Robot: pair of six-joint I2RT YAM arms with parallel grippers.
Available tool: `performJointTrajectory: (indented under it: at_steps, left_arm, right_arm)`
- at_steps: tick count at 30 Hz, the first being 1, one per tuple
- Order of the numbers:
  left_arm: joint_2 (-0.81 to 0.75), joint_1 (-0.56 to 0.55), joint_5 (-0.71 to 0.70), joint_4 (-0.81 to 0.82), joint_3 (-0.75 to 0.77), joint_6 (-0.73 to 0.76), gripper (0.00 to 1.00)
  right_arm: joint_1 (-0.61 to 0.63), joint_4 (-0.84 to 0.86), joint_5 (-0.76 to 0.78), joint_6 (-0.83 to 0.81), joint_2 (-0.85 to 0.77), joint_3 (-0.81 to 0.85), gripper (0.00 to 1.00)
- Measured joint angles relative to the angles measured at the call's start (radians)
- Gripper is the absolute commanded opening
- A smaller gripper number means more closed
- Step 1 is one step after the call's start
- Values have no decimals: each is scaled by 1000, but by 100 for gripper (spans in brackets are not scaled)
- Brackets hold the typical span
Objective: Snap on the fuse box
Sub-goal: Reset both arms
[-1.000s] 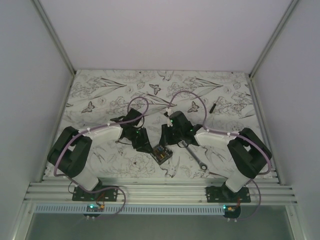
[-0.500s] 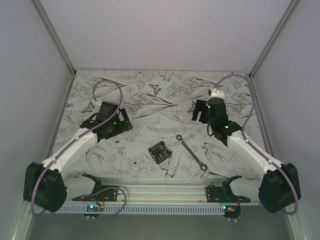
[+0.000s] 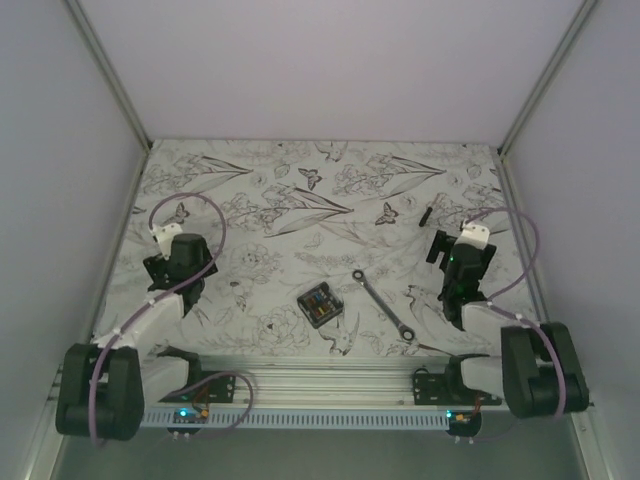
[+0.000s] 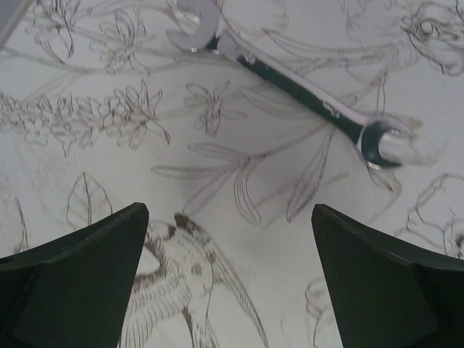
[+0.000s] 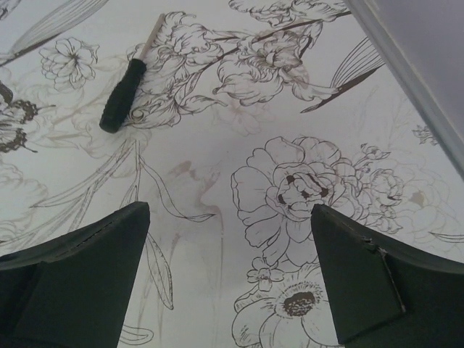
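Top view, with both wrist views: note the withdrawal; a second ago both arms were folded in over the fuse box (image 3: 320,304) at the near middle of the table (image 3: 250,205), their tips at its sides; now each arm has swung back towards its own side and the box lies alone, flat on the printed cloth, nothing touching it.

The left gripper (image 4: 228,210) has gone from nearly closed to wide apart; its wrist view shows two dark fingers (image 4: 80,279) spread to the frame's edges with nothing between them but cloth, and a silver wrench (image 4: 290,90) lying beyond; the right gripper (image 5: 228,210) has spread just as wide, also empty, looking down on bare floral print with a small black stick (image 5: 122,93) ahead and to its left.

In the top view the wrench lies just to the right of the fuse box, near it but apart; neither it nor the stick appears to have shifted.

Coloured fuses show as small specks on the box's upper face; you cannot tell at this size whether a clear cover is seated over them or fully latched.

Reading for the task: letting go with both pincers and pulling well clear suggests the pressing step is over; treat the snap as probably made but unconfirmed.
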Motion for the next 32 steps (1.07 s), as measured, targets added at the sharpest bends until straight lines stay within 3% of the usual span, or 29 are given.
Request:
performJointTrajectory:
  at_steps: [4,10,18,32]
  left_arm:
    - [110,37,9,188,-12,94,100]
    - [305,41,141,475,-26,226,100]
    - [422,34,376,678,-32,370,100]
    - [422,34,443,721,-34,406,100]
  right_arm:
    - [-2,261,-23,-34,133,-77,99]
    - [-2,514,-124,-87,279,-91,99]
    - [-36,534,-195,-93,311,-64,99]
    - [-36,534,-214,-93,311,-63,99]
